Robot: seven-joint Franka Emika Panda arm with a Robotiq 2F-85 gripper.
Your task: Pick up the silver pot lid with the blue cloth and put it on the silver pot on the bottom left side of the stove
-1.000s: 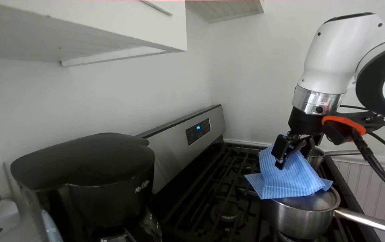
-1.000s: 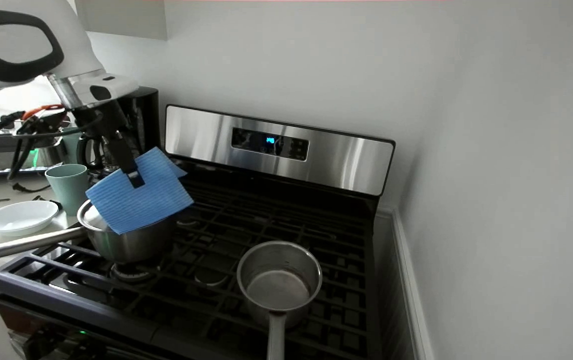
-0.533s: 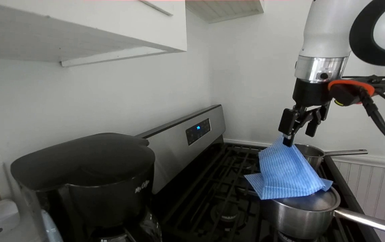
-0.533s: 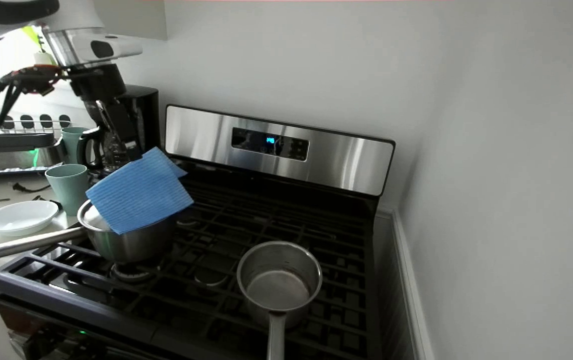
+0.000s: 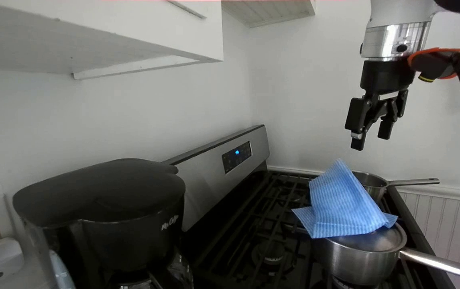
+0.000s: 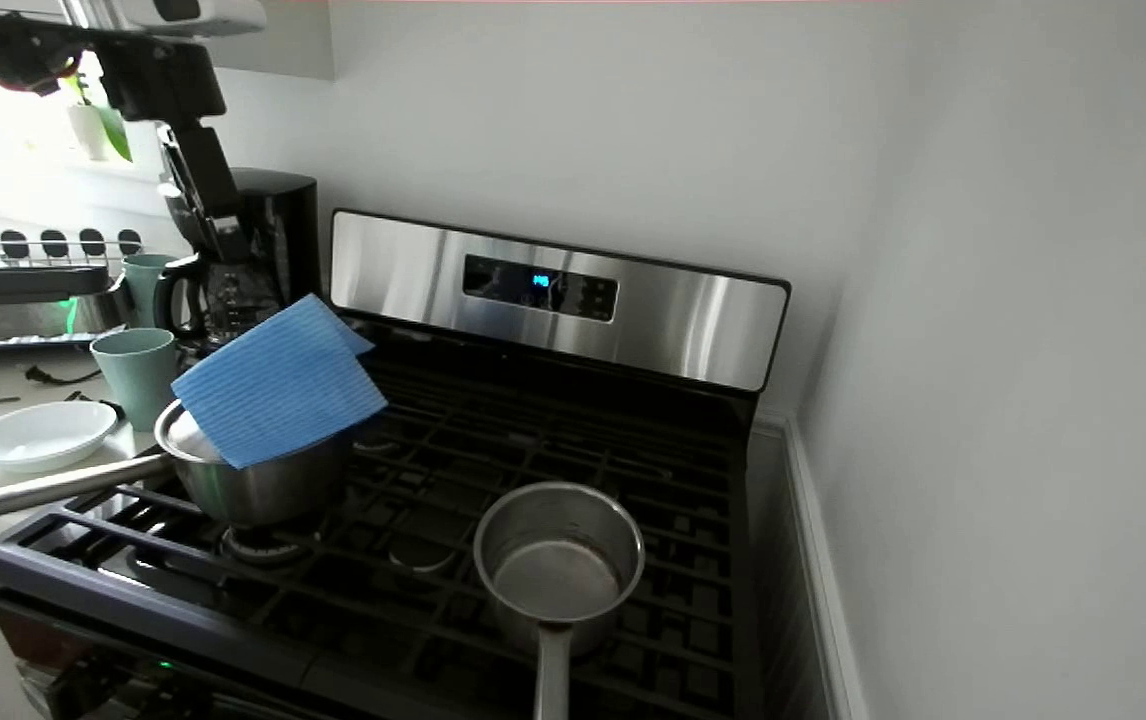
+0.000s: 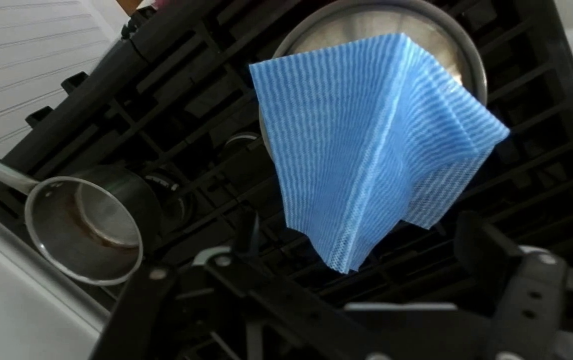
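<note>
at eight o'clock in an exterior view stands a black coffee maker (image 5: pixel 101 200), then the stove (image 5: pixel 250 237) runs through six o'clock toward four, its back panel (image 5: pixel 210 176) bearing a lit display (image 5: pixel 236 158). next, near four o'clock, the blue cloth (image 5: pixel 342 208) lies peaked over the silver pot lid (image 5: pixel 382 239), which sits on the silver pot (image 5: pixel 356 261). the gripper (image 5: pixel 371 139) hangs at one o'clock from the cloth, clear of it, fingers (image 5: pixel 357 143) spread apart, then comes the smaller pot (image 5: pixel 376 192), farther back at twelve from the silver pot, and last the silver pot's long handle (image 5: pixel 442 263), pointing between three and four.
</note>
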